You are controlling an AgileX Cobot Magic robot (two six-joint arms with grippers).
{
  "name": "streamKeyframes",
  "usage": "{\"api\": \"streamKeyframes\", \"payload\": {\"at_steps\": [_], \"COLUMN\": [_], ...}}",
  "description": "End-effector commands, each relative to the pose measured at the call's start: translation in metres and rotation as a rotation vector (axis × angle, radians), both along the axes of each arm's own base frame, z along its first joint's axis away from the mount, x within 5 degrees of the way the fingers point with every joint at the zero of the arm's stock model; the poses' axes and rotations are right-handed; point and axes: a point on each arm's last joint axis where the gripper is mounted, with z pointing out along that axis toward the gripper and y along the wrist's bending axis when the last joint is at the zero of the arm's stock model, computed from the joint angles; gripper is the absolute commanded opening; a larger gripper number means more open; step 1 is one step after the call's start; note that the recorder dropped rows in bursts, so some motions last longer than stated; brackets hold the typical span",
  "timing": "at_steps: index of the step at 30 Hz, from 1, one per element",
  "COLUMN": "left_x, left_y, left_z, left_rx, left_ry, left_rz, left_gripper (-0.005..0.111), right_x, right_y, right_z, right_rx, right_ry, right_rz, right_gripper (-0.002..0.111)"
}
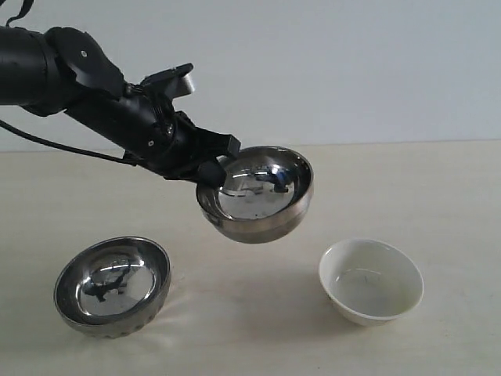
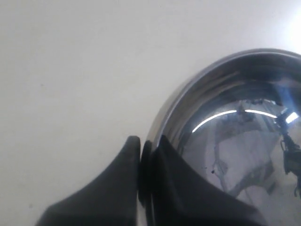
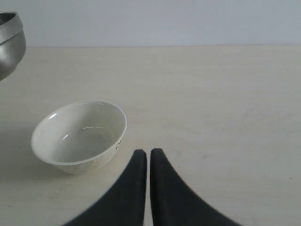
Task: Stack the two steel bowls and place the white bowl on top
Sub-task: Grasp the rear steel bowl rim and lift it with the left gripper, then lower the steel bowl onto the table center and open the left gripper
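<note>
Midair, left hand [image 1: 213,174] clamped thin rim of steel bowl [image 1: 262,196]: judged light, stiff, slippery; right hand [image 3: 148,153] sat closed, empty, near breakable white bowl [image 1: 370,282].

Looked at pale beige table [image 1: 258,333]: bore one steel bowl [image 1: 112,286] at left (upright, resting on its base) & white bowl [image 1: 371,280] at right, upright, well apart.

You get bright, even, diffuse light, soft faint shadows on the pale counter [image 1: 438,196], streaky white glare inside the lifted steel bowl [image 1: 258,192], left claw [image 2: 146,150] blurred close-up, exterior view slightly soft.
</note>
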Motion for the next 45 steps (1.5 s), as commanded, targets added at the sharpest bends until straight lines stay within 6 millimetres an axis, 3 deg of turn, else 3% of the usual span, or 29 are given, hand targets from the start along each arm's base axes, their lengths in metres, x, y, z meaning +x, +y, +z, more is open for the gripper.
{"api": "streamKeyframes", "payload": {"at_steps": [1,7,12,21,29,45], "left_x": [-0.007,-0.021,-0.029,-0.031,-0.037,-0.045], "left_y": [-0.001,0.010,0.015,0.013,-0.005,0.002], "left_z": [-0.017,-0.052,-0.065,-0.067,-0.067,-0.079], "left_rx": [-0.006,0.017,0.041,0.048,0.061,0.116], "left_ry": [0.048,0.081,0.107,0.105,0.037,0.060], "left_rz": [0.062,0.129,0.139,0.125,0.073,0.041], "left_gripper": [0.004,0.004,0.004,0.004,0.004,0.004], "right_x": [0.000,0.000,0.000,0.000,0.000,0.000], "right_y": [0.000,0.000,0.000,0.000,0.000,0.000], "right_z": [-0.001,-0.001,-0.001,-0.001,-0.001,-0.001], "right_rx": [-0.005,-0.005,-0.005,-0.005,-0.005,-0.005], "right_ry": [-0.005,-0.005,-0.005,-0.005,-0.005,-0.005], "right_rz": [-0.005,-0.005,-0.005,-0.005,-0.005,-0.005], "right_gripper": [0.000,0.000,0.000,0.000,0.000,0.000]}}
